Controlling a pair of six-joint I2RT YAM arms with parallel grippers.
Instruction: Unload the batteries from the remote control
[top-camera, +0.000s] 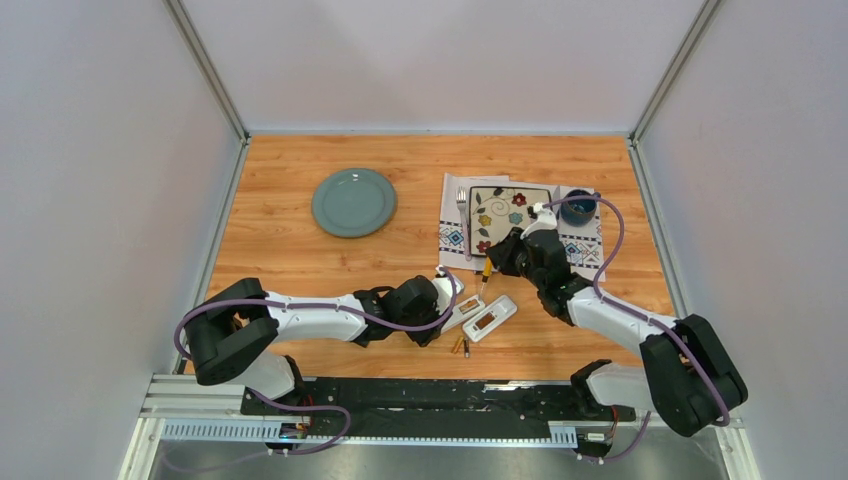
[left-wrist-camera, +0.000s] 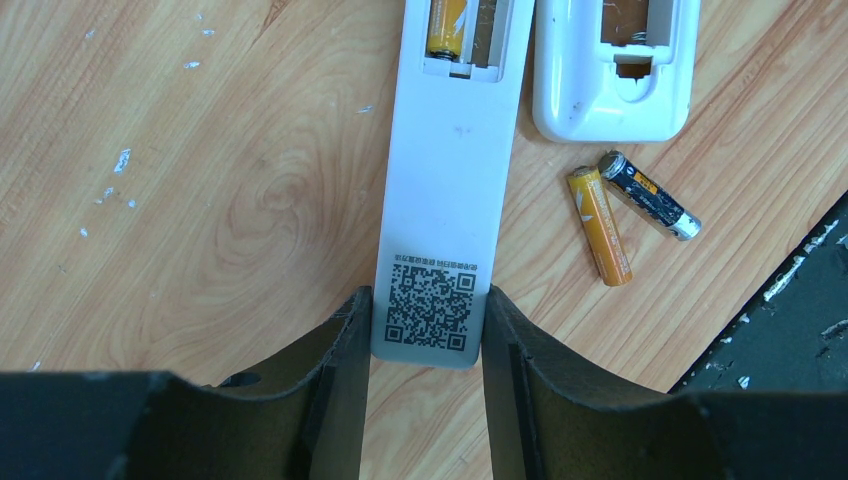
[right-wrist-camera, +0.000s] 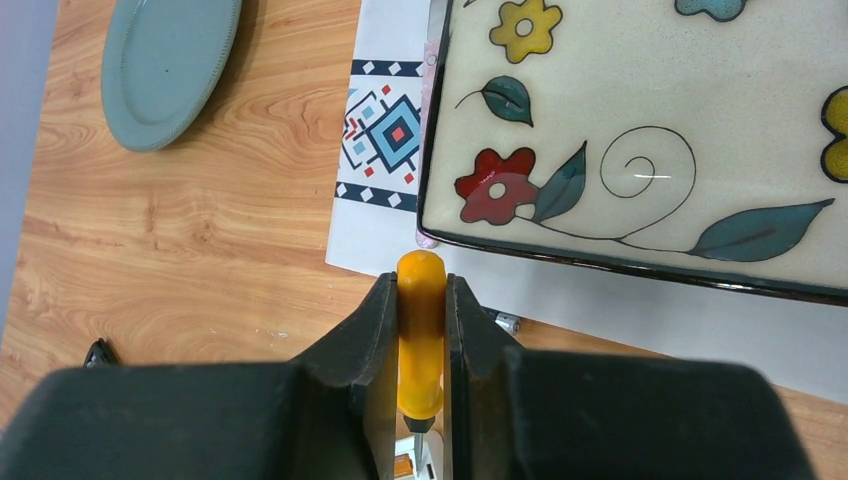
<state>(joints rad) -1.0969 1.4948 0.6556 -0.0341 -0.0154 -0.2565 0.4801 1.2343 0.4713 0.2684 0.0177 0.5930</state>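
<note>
Left gripper (left-wrist-camera: 425, 305) pins the remote (left-wrist-camera: 455, 150) steady by its end so the right gripper (right-wrist-camera: 421, 340), clamped on a screwdriver (right-wrist-camera: 420, 275), can pry out the battery (left-wrist-camera: 447, 25) in its bay; two batteries (left-wrist-camera: 599, 226) lie loose alongside.

The wooden table (top-camera: 280, 250) is warm orange-brown with darker swirls of grain. The slim white plastic remote control (left-wrist-camera: 445, 200) carries a black-and-white square code (left-wrist-camera: 430, 307), and the battery in its open bay (left-wrist-camera: 447, 25) is gold-orange. The rounded white plastic remote (left-wrist-camera: 612, 90) has a brownish cavity. One loose slim battery (left-wrist-camera: 599, 226) is gold-orange. The other loose battery (left-wrist-camera: 648, 194) is dark grey with, I think, a yellow band and a silver end.

The screwdriver's plastic handle (right-wrist-camera: 420, 330) is bright amber-yellow. The round ceramic plate (top-camera: 353, 201) is grey-green. The square ceramic plate (right-wrist-camera: 640, 120) is cream and black-rimmed, with red and yellow flowers, teal leaves and a thin black curl. The white paper placemat (right-wrist-camera: 385, 150) bears blue, red and black diamonds.
</note>
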